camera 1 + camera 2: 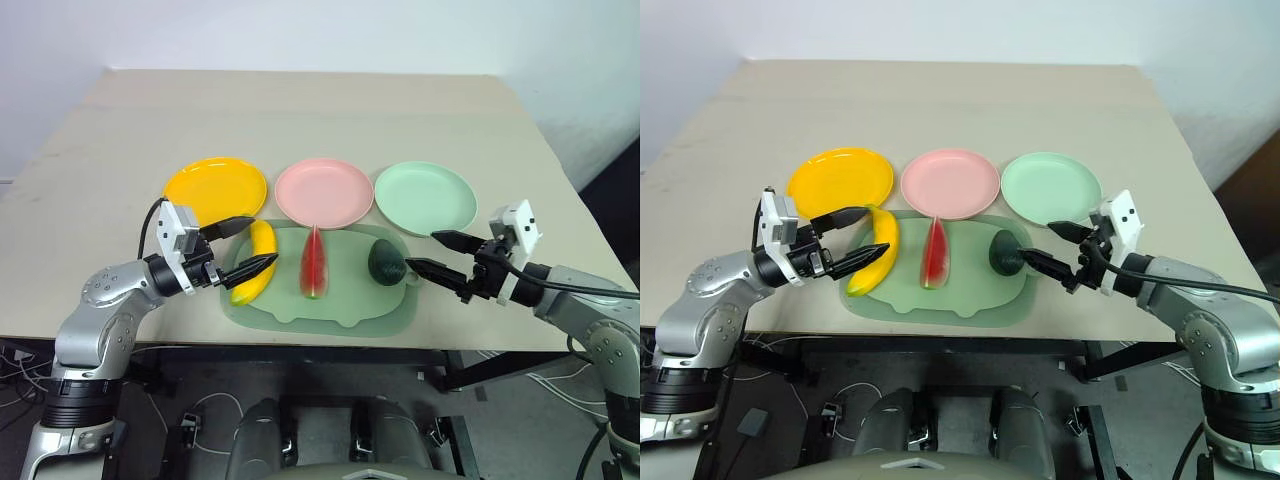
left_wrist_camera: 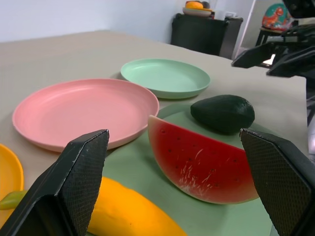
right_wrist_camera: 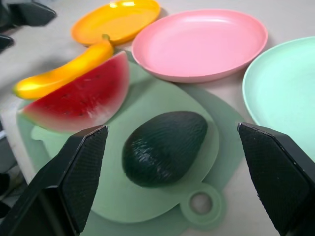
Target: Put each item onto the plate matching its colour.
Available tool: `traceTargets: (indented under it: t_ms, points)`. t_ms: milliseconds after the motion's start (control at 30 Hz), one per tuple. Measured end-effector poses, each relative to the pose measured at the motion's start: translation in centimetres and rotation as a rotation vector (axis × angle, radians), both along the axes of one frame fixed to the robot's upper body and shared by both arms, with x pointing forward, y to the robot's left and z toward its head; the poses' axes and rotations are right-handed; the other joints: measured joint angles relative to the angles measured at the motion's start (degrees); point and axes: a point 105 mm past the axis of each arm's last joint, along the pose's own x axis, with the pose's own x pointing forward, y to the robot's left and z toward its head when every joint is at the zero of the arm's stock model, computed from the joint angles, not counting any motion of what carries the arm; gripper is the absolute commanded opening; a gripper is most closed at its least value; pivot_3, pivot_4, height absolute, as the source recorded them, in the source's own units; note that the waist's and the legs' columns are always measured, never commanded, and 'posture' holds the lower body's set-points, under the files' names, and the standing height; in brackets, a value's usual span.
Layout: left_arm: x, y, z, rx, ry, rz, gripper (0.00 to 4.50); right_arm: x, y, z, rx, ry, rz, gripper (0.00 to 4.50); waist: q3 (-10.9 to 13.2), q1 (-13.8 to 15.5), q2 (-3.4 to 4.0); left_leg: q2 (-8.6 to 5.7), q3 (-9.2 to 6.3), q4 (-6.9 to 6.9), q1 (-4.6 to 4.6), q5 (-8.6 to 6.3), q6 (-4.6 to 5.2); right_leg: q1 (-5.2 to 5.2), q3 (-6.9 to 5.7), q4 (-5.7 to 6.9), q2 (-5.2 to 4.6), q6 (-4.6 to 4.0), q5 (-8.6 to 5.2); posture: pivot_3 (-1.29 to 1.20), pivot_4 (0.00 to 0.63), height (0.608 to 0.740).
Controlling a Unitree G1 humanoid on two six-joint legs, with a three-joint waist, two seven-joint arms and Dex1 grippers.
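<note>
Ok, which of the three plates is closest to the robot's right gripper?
The mint green plate, at the right end of the row; the pink plate and yellow-orange plate lie farther from the right gripper.

I see bright, even light from overhead, soft faint shadows on the table (image 1: 300,110), mild glare on the yellow plate (image 3: 118,19), my wrist views blurring the near fingertips (image 2: 74,182), sharp elsewhere.

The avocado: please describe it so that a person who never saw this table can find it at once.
On the beige table a flat pale-green mat lies in front of three round plates. Three toy fruits lie on the mat, and the avocado is the one nearest the mint green plate. It alone is dark green, egg-shaped and rough-skinned, beside a red watermelon wedge.
</note>
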Motion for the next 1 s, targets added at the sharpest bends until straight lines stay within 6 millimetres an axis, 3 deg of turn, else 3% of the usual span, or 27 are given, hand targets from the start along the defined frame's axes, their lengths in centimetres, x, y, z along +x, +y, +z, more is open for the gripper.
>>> traceTargets:
  t_ms: [333,567,833,1000]
  points:
    - [-1.2,0.3,-1.3,0.034,0.05,-0.035,4.47,1.0,3.6,-0.2,0.006,0.092,0.047,4.5,0.0,0.0,0.01,0.01,0.01,0.0,-0.01,0.0,0.0,-0.01,-0.01,0.0,0.0,-0.01,0.0,0.0,0.15,0.695]
    - [-1.8,0.5,-1.8,0.037,0.051,-0.045,4.47,1.4,5.0,-1.0,-0.008,0.124,0.049,4.5,0.0,-0.1,0.01,0.02,0.0,0.0,-0.01,0.0,0.0,-0.02,-0.02,0.0,-0.01,-0.01,0.0,0.0,0.15,0.695]
    - [-1.8,1.1,-2.5,0.038,0.047,-0.02,4.47,3.5,4.6,-3.7,-0.116,0.182,-0.027,4.5,0.0,-0.1,0.01,0.01,0.03,0.0,-0.04,0.0,0.0,-0.05,-0.02,0.0,-0.01,-0.01,0.0,0.0,0.15,0.695]
    - [-1.8,1.2,-2.4,0.038,0.031,-0.012,4.47,4.4,4.2,-4.0,-0.142,0.171,-0.061,4.5,0.0,-0.2,0.02,0.02,0.04,-0.01,-0.04,0.0,0.0,-0.07,-0.02,0.0,-0.01,-0.01,0.0,0.0,0.15,0.695]
